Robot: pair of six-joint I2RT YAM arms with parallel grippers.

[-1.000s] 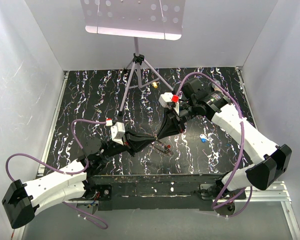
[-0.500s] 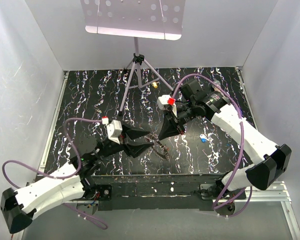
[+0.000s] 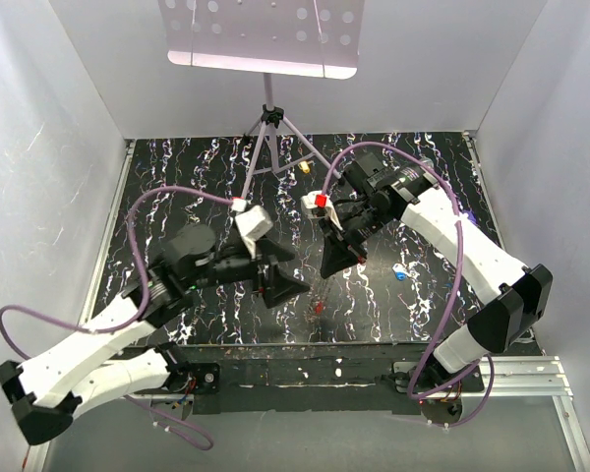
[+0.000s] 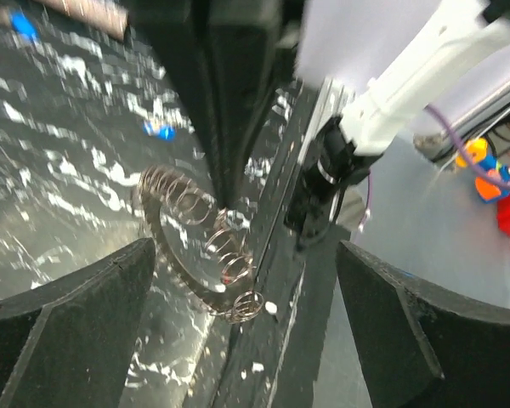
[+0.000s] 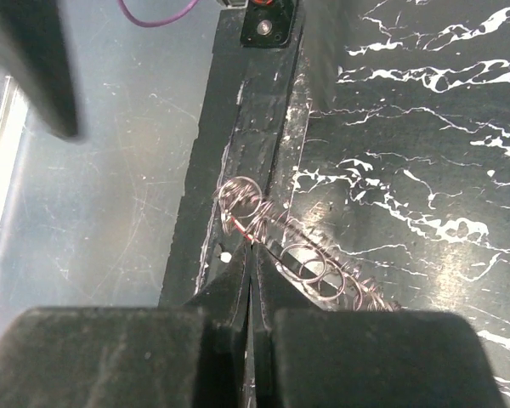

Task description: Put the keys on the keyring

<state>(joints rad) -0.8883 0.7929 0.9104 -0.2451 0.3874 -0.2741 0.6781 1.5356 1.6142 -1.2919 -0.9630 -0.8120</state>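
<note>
The table (image 3: 177, 177) has a black top marbled with white streaks and fills the floor of a white-walled booth. A darker, scuffed strip runs along its near edge, at 6 o'clock. At 12 o'clock a tripod (image 3: 269, 116) stands with its thin legs spread on the surface. Just beside its right leg, also near 12 o'clock, lies a small yellow piece (image 3: 303, 167), too small to make out. A tiny blue-headed key (image 3: 400, 274) lies toward 4 o'clock. A tiny red spot near 6 o'clock is part of the coiled wire loop hanging from the right gripper, well apart from the blue key.

White arms (image 3: 88, 349), black joints (image 3: 192, 246), purple cables (image 3: 129, 241)
</note>
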